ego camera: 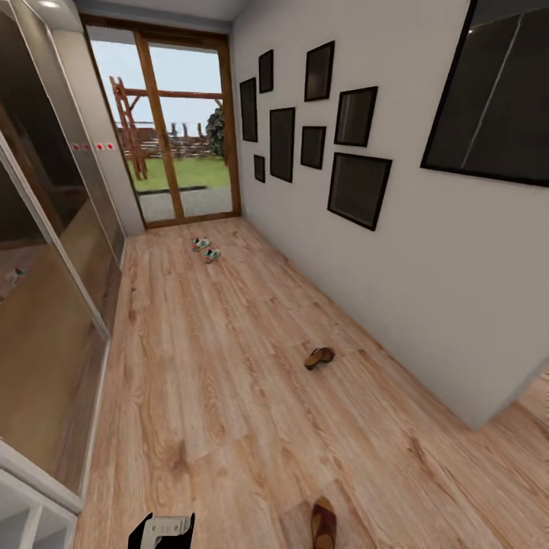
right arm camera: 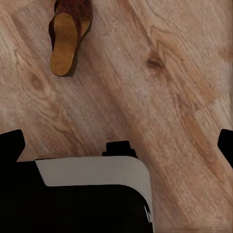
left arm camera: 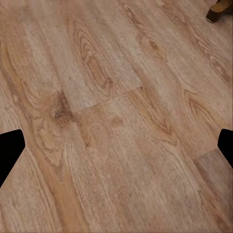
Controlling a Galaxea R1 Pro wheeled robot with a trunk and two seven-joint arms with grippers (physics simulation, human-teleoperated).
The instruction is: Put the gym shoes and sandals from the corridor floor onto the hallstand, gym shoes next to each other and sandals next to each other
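Note:
Two gym shoes (ego camera: pixel 200 243) (ego camera: pixel 211 255), white with green and red, lie side by side far down the corridor floor (ego camera: pixel 229 396) near the glass door. One brown sandal (ego camera: pixel 319 357) lies mid-corridor by the right wall. The other sandal (ego camera: pixel 323 524) lies close in front of me and also appears in the right wrist view (right arm camera: pixel 68 34), tan insole facing up. My right gripper (right arm camera: pixel 119 143) hangs open above the floor, short of that sandal. My left gripper (left arm camera: pixel 116 145) is open over bare planks, with a sandal edge (left arm camera: pixel 221 7) at the frame corner.
A white shelf unit corner (ego camera: pixel 30 511) shows at the near left; I cannot tell whether it is the hallstand. Mirrored wardrobe doors (ego camera: pixel 53 305) line the left side. The right wall (ego camera: pixel 427 290) carries dark frames and ends at a corner (ego camera: pixel 484 423). My base (right arm camera: pixel 92 184) is below the right gripper.

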